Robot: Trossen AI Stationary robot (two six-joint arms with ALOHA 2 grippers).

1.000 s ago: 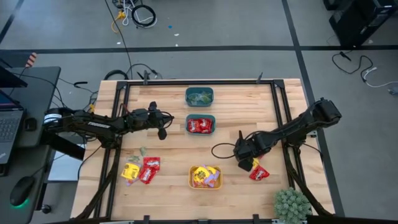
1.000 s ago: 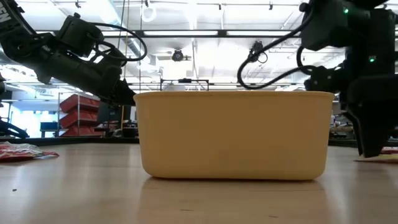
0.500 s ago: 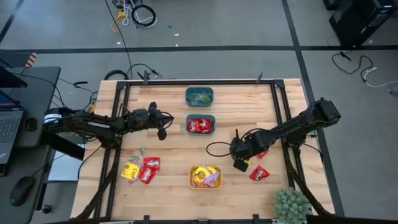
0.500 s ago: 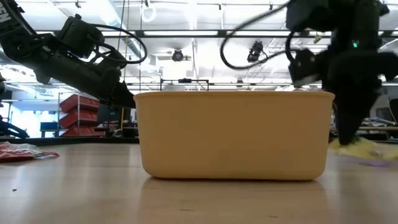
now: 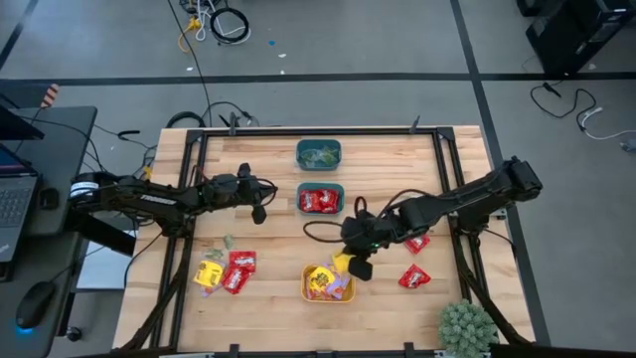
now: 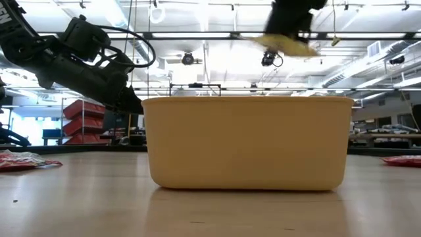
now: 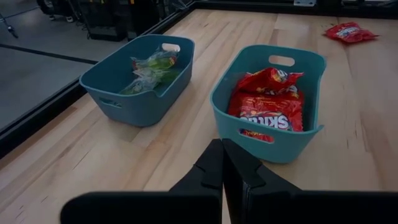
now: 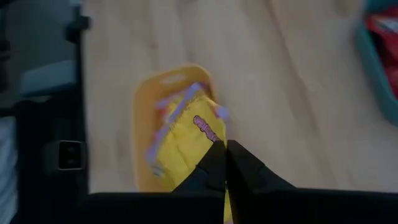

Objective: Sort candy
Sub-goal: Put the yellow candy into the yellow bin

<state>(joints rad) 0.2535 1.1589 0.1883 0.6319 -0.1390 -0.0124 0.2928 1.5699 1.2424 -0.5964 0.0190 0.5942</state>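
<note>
The right gripper (image 5: 350, 263) pinches a yellow candy packet (image 8: 186, 140) just above the orange bin (image 5: 309, 289), which already holds yellow packets. The left gripper (image 5: 258, 211), fingers pressed together and empty, hangs beside the teal bin of red candy (image 5: 320, 201).

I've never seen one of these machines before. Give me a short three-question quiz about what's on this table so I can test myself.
1. True or false: the right end effector is shut on a yellow packet.
2. Which bin lies under that packet? A) the orange bin B) the bin of red packets C) the bin of green packets
3. Fill in: the two loose packets by the table's right side are coloured ____.

Key: 1 true; 2 A; 3 red. The left end effector waits shut beside the two teal bins.
</note>
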